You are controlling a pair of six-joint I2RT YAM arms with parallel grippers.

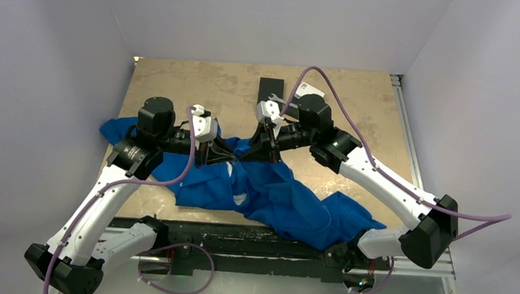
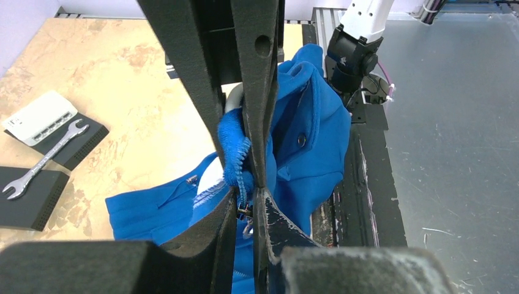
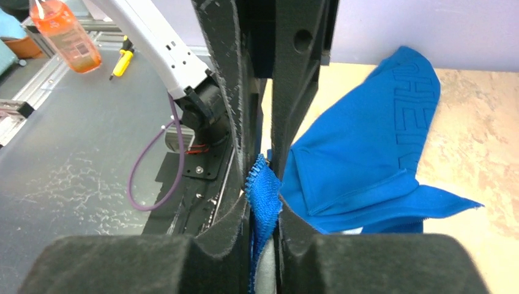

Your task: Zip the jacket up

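Holding up the two front edges of the jacket (image 1: pixel 275 195) is the step now, I think. The jacket lies bunched up on the table (image 1: pixel 179 87), from the left side down to the near edge on the right.

The left gripper (image 2: pixel 254 180) is almost shut, and it pinches a blue edge that has the zip (image 2: pixel 243 160) on it. The right gripper (image 3: pixel 264 184) is almost shut too, and it pinches another blue edge.

The zip looks undone, so the job seems near its start. Next, I think, the two edges must come side by side, so the little silver pull (image 2: pixel 246 230) can catch both.

Now the count:
- one table
- one jacket
- two grippers
- two black pads (image 2: pixel 30 199)
- one white box (image 2: pixel 40 116)
- one wrench (image 2: pixel 46 160)
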